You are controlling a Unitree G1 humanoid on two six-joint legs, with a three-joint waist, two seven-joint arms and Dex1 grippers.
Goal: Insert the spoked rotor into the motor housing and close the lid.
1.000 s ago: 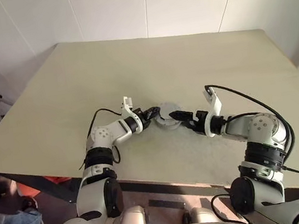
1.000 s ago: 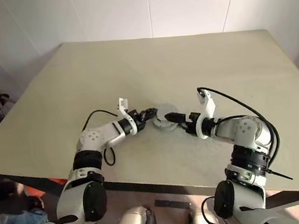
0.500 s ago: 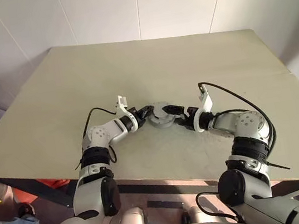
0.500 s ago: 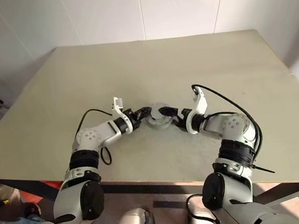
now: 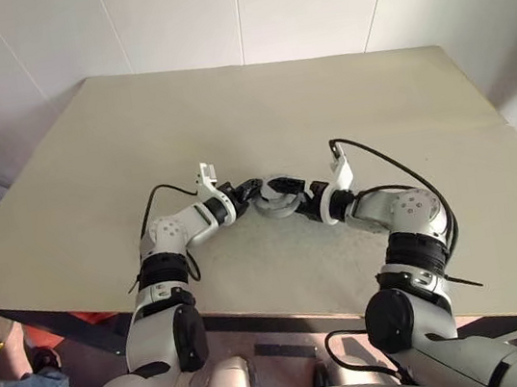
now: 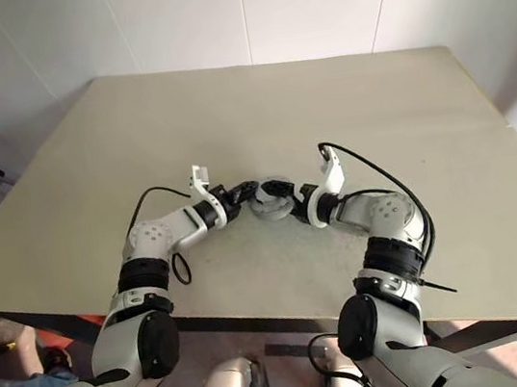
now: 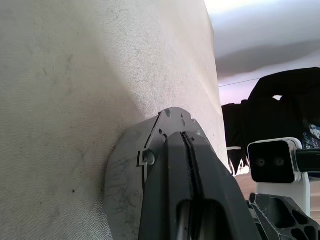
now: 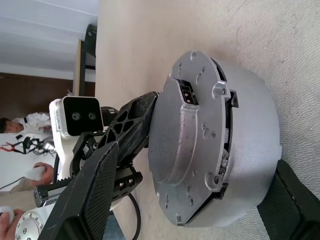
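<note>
Left gripper (image 5: 254, 188) closed; right gripper (image 5: 285, 189) spread wide

no readable text, label, brand, number or sign on anything in view.

housing (image 8: 250, 150): 1 | lid (image 8: 185, 135): 1 (on housing) | table (image 5: 322, 96): 1

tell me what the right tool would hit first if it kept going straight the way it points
Most likely the motor housing with the lid on it: the open right tool already straddles it, so little stands between them.
</note>
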